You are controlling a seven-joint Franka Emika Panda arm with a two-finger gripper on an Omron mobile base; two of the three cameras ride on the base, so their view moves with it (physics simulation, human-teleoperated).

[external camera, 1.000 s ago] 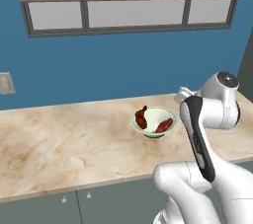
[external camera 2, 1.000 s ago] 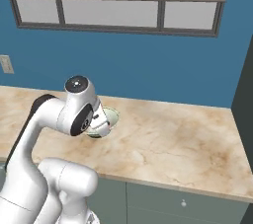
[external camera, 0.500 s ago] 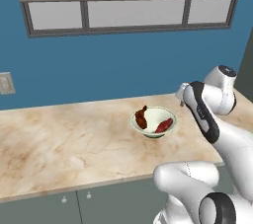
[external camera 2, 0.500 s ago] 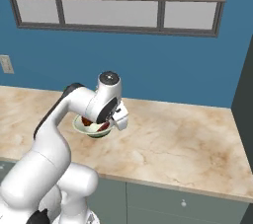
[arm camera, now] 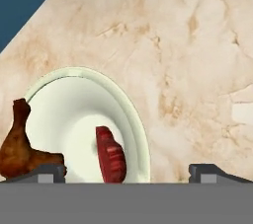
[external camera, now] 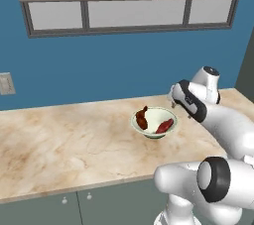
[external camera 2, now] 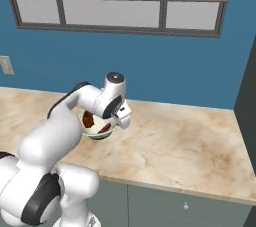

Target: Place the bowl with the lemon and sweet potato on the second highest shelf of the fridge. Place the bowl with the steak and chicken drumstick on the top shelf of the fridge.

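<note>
Meat bowl (external camera: 154, 121) on marble counter (external camera: 59, 144), not yet lifted; steak (arm camera: 110, 155) and chicken drumstick (arm camera: 22, 149) inside. Top-shelf placement left to do; progress on lemon bowl not visible here. Gripper (arm camera: 127, 171) spread wide, empty, poised over bowl's near rim (arm camera: 139, 134), steak between fingertips (arm camera: 47, 171).

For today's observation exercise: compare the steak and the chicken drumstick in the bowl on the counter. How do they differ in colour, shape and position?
The steak is a dark red, flat slab; the chicken drumstick is reddish brown, bulky, with a thin bone end pointing up. In the hand view the steak stands on edge near the middle of the bowl, while the drumstick leans at its rim on the far side from the counter's open stretch. Both lie in the same pale green bowl.
</note>
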